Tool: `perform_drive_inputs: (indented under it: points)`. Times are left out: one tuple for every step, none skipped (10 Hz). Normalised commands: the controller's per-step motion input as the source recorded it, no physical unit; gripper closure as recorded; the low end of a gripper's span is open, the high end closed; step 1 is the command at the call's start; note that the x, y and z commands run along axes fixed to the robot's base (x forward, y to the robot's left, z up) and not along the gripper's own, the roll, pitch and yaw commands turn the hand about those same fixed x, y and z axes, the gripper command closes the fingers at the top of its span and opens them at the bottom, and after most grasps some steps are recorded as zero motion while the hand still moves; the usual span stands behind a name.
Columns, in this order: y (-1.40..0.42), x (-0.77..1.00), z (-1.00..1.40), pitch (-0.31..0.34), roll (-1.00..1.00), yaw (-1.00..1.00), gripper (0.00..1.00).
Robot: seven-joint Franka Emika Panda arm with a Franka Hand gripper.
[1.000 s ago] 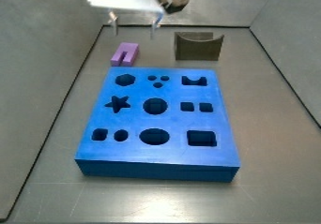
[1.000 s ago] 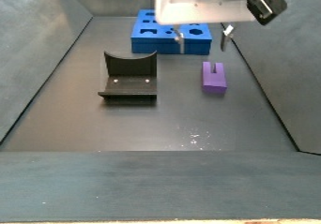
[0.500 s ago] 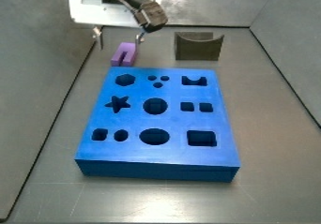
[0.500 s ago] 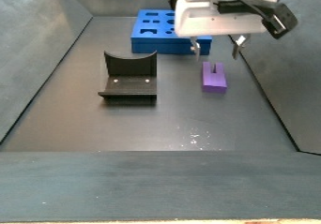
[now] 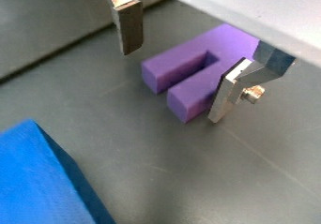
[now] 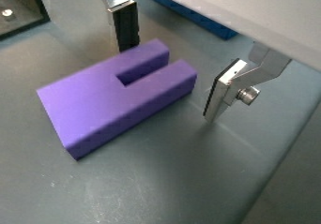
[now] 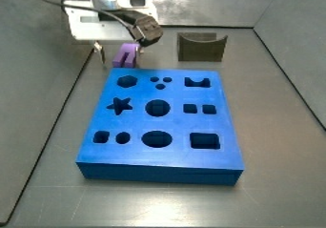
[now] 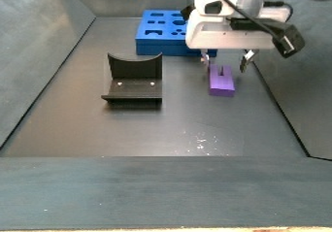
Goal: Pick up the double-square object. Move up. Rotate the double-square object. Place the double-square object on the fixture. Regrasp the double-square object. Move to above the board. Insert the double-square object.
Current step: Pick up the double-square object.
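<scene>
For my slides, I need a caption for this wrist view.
Open gripper straddling the notched end of the double-square object on the grey floor, fingers not yet touching.

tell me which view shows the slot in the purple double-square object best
A wrist view: the double-square object is seen close up, slot facing the camera, between the open gripper's fingers. The other wrist picture shows the slot too. Both side views show it small, under the gripper.

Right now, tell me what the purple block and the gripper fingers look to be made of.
The double-square object: likely matte plastic, with uniform lilac colour, crisp edges and no glare. It lies on the floor between the open gripper. The fingers: apparently brushed metal, being flat silver plates with a dull sheen and a screw; the dark pads could be rubber.
</scene>
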Motion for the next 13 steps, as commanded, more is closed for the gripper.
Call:
perform_drive_inputs:
  points:
    - [0.0, -0.09, -0.42, -0.354, 0.17, 0.0, 0.0]
    - [0.0, 0.0, 0.0, 0.0, 0.0, 0.0, 1.0]
    - [0.0, 0.0, 0.0, 0.0, 0.0, 0.0, 1.0]
    - [0.0, 0.0, 0.0, 0.0, 0.0, 0.0, 1.0]
    - [0.0, 0.0, 0.0, 0.0, 0.0, 0.0, 1.0]
    - [0.0, 0.0, 0.0, 0.0, 0.0, 0.0, 1.0]
    - [0.0, 0.0, 0.0, 0.0, 0.0, 0.0, 1.0]
    - [0.0, 0.0, 0.0, 0.0, 0.0, 0.0, 1.0]
    - [0.0, 0.0, 0.0, 0.0, 0.0, 0.0, 1.0]
    - [0.0, 0.0, 0.0, 0.0, 0.0, 0.0, 1.0]
    - [0.0, 0.0, 0.0, 0.0, 0.0, 0.0, 1.0]
    - [0.0, 0.0, 0.0, 0.0, 0.0, 0.0, 1.0]
    - [0.0, 0.0, 0.0, 0.0, 0.0, 0.0, 1.0]
